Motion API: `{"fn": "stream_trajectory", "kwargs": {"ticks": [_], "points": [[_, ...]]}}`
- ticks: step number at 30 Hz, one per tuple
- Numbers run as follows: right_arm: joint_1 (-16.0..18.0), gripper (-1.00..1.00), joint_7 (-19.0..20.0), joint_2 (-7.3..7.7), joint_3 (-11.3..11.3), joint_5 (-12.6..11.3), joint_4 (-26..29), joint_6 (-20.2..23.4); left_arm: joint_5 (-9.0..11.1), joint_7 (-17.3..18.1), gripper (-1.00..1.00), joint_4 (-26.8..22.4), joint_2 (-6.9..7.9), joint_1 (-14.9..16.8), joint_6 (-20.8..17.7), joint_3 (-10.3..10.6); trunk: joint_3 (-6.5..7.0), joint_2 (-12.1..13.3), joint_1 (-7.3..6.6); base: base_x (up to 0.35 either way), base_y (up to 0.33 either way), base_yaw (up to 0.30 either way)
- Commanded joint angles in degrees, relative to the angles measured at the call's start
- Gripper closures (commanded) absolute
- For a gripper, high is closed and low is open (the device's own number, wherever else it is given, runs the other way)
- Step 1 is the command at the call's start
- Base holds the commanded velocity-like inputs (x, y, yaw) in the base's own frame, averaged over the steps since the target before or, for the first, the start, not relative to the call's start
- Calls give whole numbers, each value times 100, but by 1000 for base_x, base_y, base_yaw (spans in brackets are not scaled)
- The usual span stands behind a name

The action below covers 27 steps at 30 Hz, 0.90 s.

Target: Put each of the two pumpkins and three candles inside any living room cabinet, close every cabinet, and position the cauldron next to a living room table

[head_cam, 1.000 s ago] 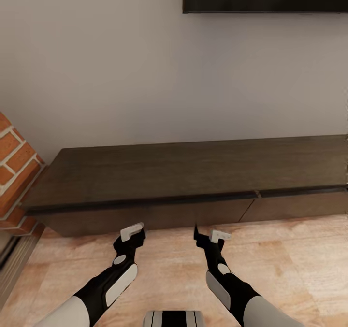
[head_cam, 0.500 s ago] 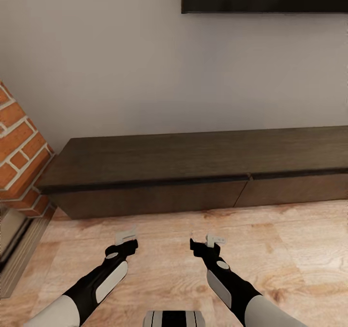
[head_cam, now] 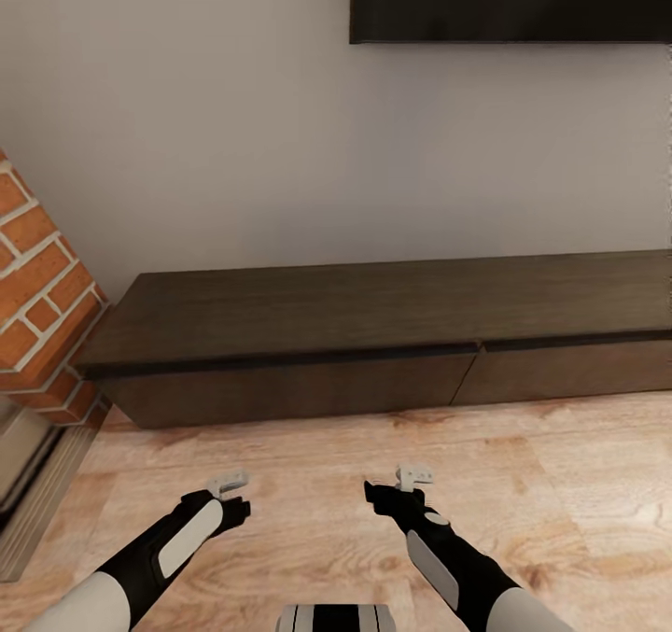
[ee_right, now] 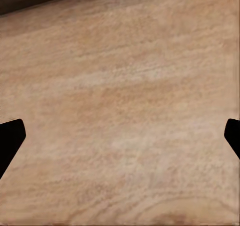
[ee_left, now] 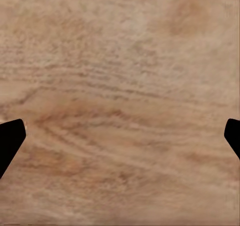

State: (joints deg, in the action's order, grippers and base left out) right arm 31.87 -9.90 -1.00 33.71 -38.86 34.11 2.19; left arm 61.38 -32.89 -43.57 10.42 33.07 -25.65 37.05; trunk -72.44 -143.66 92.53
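Note:
The cabinet (head_cam: 373,315), long, low and dark brown, stands against the wall ahead, and both front panels (head_cam: 289,385) lie flush and shut. Its flat top is bare. My left gripper (head_cam: 231,497) hangs low over the wooden floor, short of the cabinet, open with nothing between its fingers (ee_left: 10,138). My right gripper (head_cam: 392,487) is level with it, also open and empty, and its dark fingertips (ee_right: 10,136) stand wide apart over bare floorboards. The pumpkins are out of view.
A red brick fireplace corner (head_cam: 37,277) juts in at the left, with a grey hearth strip (head_cam: 28,511) along the floor. A dark screen (head_cam: 509,2) hangs on the wall above the cabinet. Light wood floor (head_cam: 560,483) stretches between me and the cabinet.
The whole view has pulled back from the cabinet, which now sits farther off with more brick showing. Both arms have drawn in and lowered toward my body.

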Motion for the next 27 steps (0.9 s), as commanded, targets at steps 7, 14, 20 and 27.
{"fn": "stream_trajectory", "kwargs": {"ticks": [7,14,20,27], "points": [[-64,-100,-61,22,43,-79,13,53,55,-39,-100,468,-11,-14,74,23,151,8,-19,0,0,0],[-75,-100,-57,30,47,-86,-34,93,65,141,-100,897,-48,-17,346,20,306,17,-37,0,0,0],[-75,-100,-66,30,54,-95,-52,100,71,192,-100,1151,-52,-16,721,17,439,25,-52,0,0,0],[-146,-100,-65,30,55,-95,-54,96,75,195,-100,1212,-57,-16,753,27,594,34,-70,0,0,0]]}}
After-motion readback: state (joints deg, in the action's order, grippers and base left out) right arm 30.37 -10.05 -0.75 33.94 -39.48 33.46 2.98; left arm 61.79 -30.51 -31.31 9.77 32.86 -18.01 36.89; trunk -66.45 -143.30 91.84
